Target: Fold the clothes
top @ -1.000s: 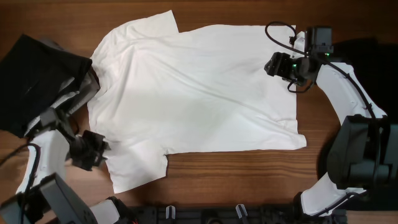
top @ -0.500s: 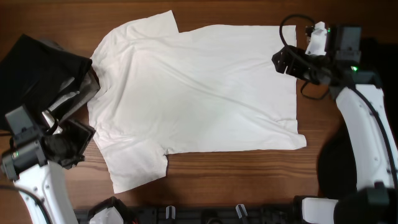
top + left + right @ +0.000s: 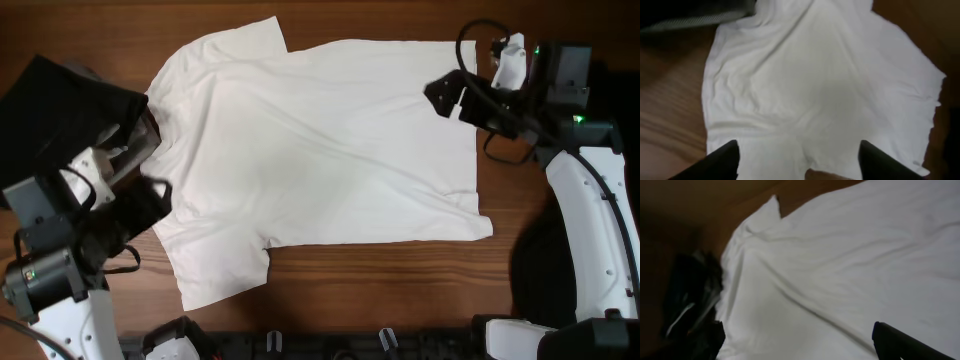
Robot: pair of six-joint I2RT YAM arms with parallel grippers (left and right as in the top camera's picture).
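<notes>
**Overhead.** The white T-shirt (image 3: pixel 320 150) lies spread flat on the bench (image 3: pixel 380 270), its hem towards the right hand (image 3: pixel 445 95) and its collar end towards the left hand (image 3: pixel 140 205). The left hand sits at the shirt's edge, just beside the near sleeve. The black garment (image 3: pixel 60 110) lies beyond it and touches the collar end. The right hand hangs over the far hem corner. From here I cannot tell whether either hand touches cloth.

The likely fault is a skewed fold. If one hand takes its edge before the other, or pinches only the top layer, the shirt will drag and wrinkle. The left hand could also snag the black garment, since it lies so close. No print or label shows.

**Left wrist.** The fingers (image 3: pixel 722 160) stand wide apart and hold nothing. The shirt fills the view ahead of them, with its sleeve seam between and just in front of the tips. Low creases there could bunch under a closing grip. The black garment is far ahead, to one side. No writing shows.

**Right wrist.** One finger (image 3: pixel 905 342) is clear at the lower edge. The other blends into the dark, so I judge the hand wide and empty. The shirt stretches ahead, rumpled. A shallow bite at the hem could slip. Nothing can be read.
</notes>
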